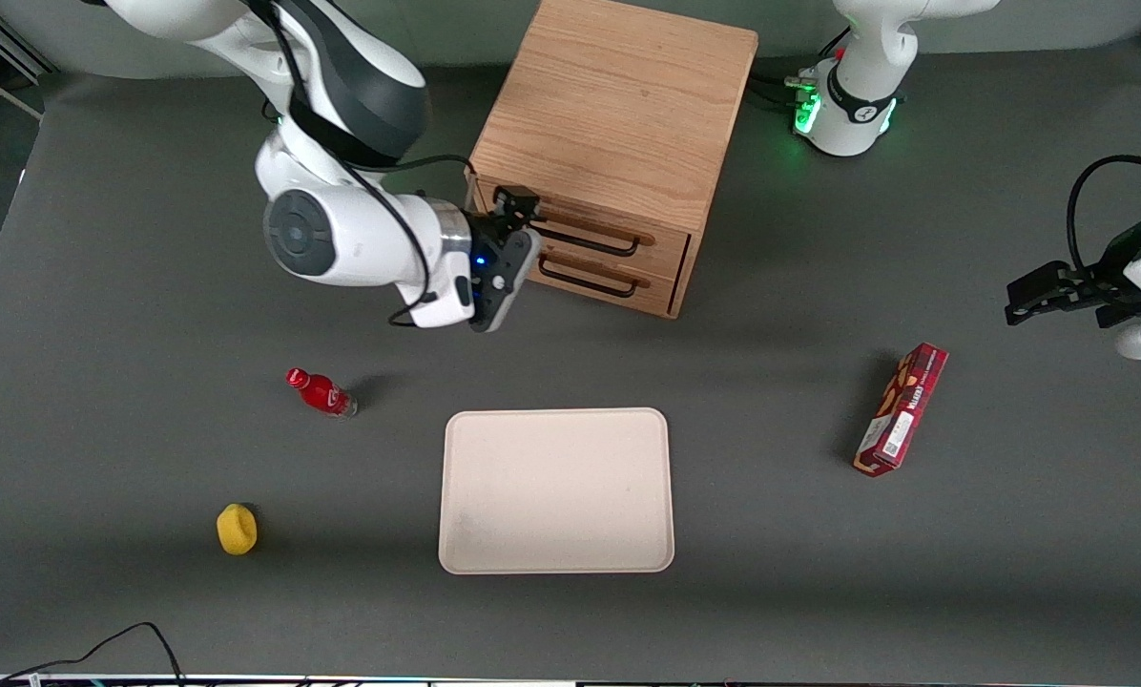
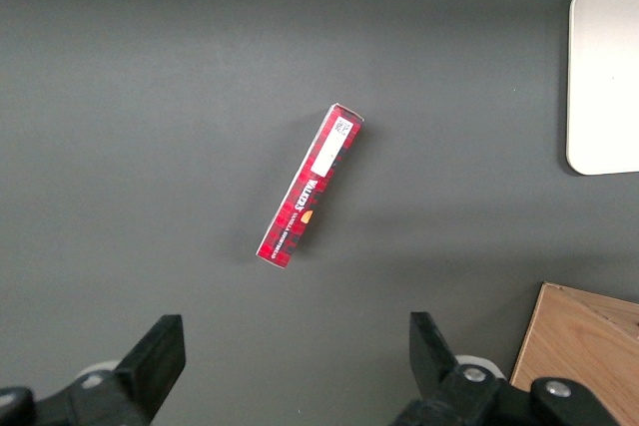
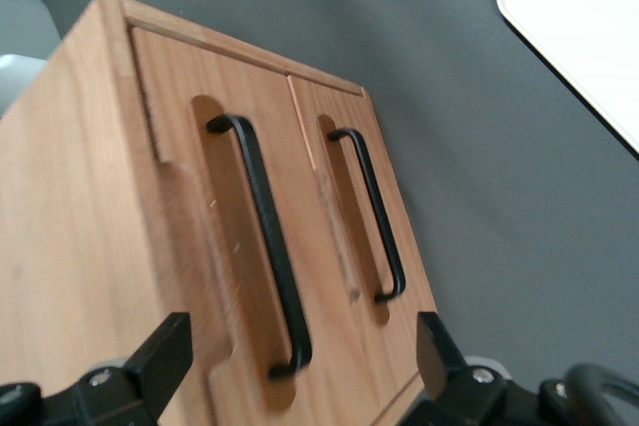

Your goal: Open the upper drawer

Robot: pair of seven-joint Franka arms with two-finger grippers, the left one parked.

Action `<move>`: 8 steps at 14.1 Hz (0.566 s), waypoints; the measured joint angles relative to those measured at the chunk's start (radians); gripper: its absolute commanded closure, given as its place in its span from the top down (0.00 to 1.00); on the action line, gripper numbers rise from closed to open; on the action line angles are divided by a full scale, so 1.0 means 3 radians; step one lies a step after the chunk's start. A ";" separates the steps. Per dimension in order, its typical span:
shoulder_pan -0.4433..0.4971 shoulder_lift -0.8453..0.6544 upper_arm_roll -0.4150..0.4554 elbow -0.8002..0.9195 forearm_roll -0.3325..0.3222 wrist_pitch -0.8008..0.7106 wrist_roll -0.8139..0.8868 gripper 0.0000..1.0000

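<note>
From the front, the tool [image 1: 525, 229] hangs just in front of the oak cabinet [image 1: 618, 105], level with the upper drawer [image 1: 590, 234], which sits shut above the lower drawer [image 1: 604, 277]. From the right wrist, the tool's fingers [image 3: 160, 361] stand spread wide apart, gripping nothing, near the end of the upper drawer's black handle [image 3: 265, 246], not touching it.

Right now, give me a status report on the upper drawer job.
End effector open, at the cabinet front, fingers short of the handle, not yet closed. Upper drawer shut. Nothing in the way.
</note>
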 measured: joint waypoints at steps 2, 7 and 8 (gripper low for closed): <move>0.0021 0.0148 0.0119 0.0002 -0.0078 0.0142 0.0001 1.00; 0.0026 0.0352 0.0322 0.0013 -0.0349 0.0281 0.0160 1.00; 0.0030 0.0402 0.0360 0.0013 -0.0401 0.0327 0.0213 1.00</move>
